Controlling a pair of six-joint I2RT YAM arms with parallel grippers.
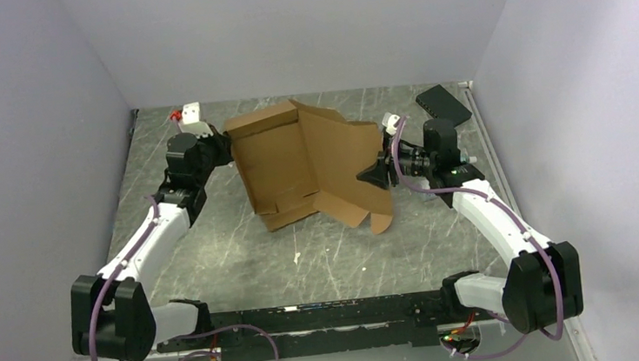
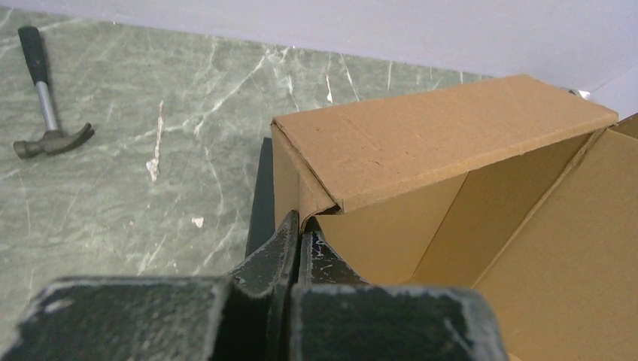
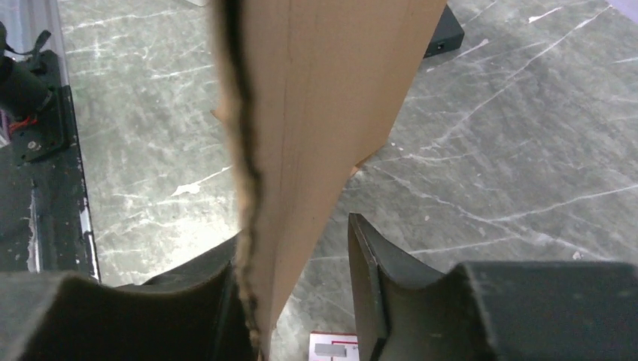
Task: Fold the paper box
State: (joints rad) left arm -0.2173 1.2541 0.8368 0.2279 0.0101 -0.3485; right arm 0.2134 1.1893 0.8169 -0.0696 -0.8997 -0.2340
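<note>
Paper box (image 1: 297, 161) sits mid-table toward the far side, half assembled. Its tray part is on the left with the far wall already standing. The big right flap (image 1: 345, 165) is raised and tilted, with its tabs hanging toward the near side.

My left gripper (image 2: 299, 229) is at the box's far-left corner. Its jaws are pressed together and, as far as I can judge, pinch the top edge of the corner wall. My right gripper (image 3: 297, 241) straddles the right flap's edge with its jaws partly apart. The cardboard leans on one finger, with a clear gap to the other, so there is no clamp there.

Step in hand, my read: the left side anchors the tray while the right side lets go of the flap or re-grips it. Next move probably calls for a fresh, firmer hold on the flap. Then I would swing it left over the tray, keeping the corner pinned so the box doesn't slide.

Around it:
- A flat black box (image 1: 442, 104) lies far right, well apart.
- A hammer (image 2: 47, 113) lies left of the box, apart from it.
- A small white-and-red item (image 1: 191, 113) sits below my right gripper; I can't tell what it is.

The surface is a green-grey marbled tabletop (image 1: 244, 257), with plain pale walls on three sides.
</note>
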